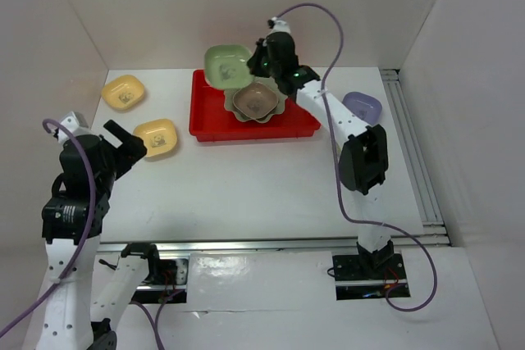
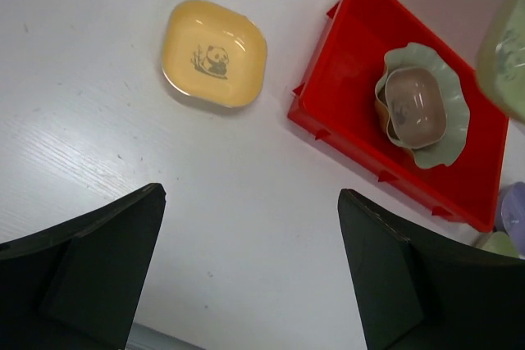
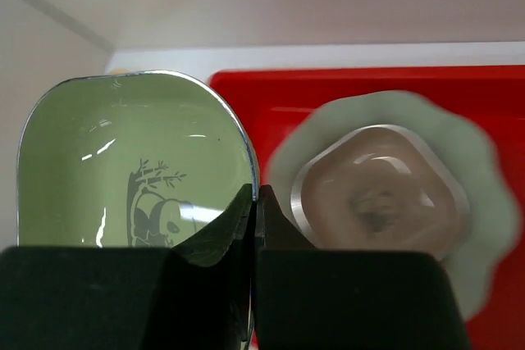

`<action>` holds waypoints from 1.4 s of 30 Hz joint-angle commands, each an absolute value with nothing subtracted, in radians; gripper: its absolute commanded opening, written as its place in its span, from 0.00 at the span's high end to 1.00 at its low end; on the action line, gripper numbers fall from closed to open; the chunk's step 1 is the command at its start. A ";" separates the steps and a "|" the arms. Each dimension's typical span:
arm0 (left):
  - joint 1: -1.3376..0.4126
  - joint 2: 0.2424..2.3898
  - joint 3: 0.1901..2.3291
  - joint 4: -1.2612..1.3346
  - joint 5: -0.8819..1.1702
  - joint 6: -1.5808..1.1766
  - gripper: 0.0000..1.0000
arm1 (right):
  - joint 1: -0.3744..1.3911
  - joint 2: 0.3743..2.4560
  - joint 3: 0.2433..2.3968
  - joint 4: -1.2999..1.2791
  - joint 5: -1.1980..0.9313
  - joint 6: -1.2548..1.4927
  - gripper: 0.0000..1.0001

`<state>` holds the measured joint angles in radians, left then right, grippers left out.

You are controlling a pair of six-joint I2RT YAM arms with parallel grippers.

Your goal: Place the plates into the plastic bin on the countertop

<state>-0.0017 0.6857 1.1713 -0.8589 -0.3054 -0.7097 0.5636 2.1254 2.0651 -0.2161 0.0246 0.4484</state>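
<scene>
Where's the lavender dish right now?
In the top view, the lavender dish sits on the white countertop, off the right end of the red bin and close beside the right arm.

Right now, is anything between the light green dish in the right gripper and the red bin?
Nothing visible. The right gripper holds the light green dish above the bare left end of the red bin; the scalloped dish with the brownish-pink dish in it sits beside, further right.

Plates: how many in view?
6. Two yellow plates left of the bin; pink plate nested in scalloped plate inside it; green plate in the right fingers; lavender plate right of the bin.
</scene>
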 commanded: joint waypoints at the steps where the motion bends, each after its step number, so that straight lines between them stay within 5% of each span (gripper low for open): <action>1: -0.005 0.718 1.123 -0.781 -0.207 -0.683 0.00 | 0.477 2.141 2.103 -0.311 0.176 0.520 1.00; 7: -0.005 0.729 1.068 -0.723 -0.150 -0.683 0.00 | 0.443 2.098 1.907 -0.256 0.255 0.621 1.00; 29: -0.005 0.710 0.979 -0.684 -0.087 -0.614 0.00 | 0.462 2.292 2.048 -0.284 0.316 0.568 1.00; 36: -0.005 0.710 0.969 -0.675 -0.069 -0.604 0.00 | 0.462 2.287 2.060 -0.270 0.316 0.537 0.74; 37: -0.005 0.710 0.969 -0.675 -0.069 -0.604 0.00 | 0.462 2.287 2.046 -0.270 0.316 0.528 0.55; 39: -0.005 0.710 0.969 -0.675 -0.069 -0.604 0.00 | 0.462 2.260 2.037 -0.258 0.316 0.528 0.34; 42: -0.005 0.701 0.969 -0.666 -0.069 -0.595 0.00 | 0.462 2.246 2.048 -0.258 0.316 0.515 0.28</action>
